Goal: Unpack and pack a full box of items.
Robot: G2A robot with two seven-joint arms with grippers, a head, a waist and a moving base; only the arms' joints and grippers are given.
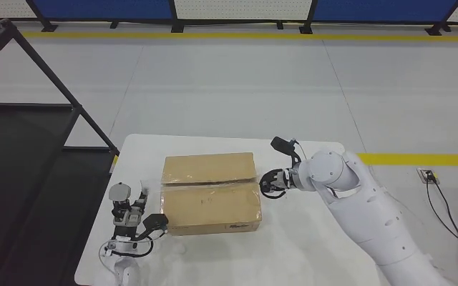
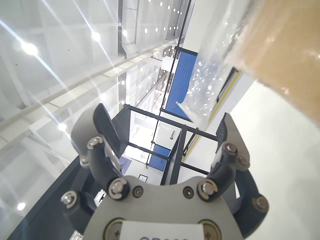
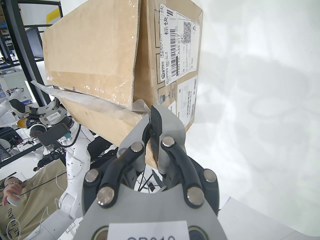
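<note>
One white table (image 1: 215, 261) (box (image 1: 211, 207), pale floor (image 1: 236, 79))

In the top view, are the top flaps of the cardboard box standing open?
No, both top flaps of the cardboard box lie down flat and meet along a seam across the middle.

Bright ceiling lights (image 2: 29, 48), streaky glare.

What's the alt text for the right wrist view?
The right gripper, shut, pinches the end of a clear tape strip peeling off a closed cardboard box on a white table. A shipping label sits on the box's end face.
</note>
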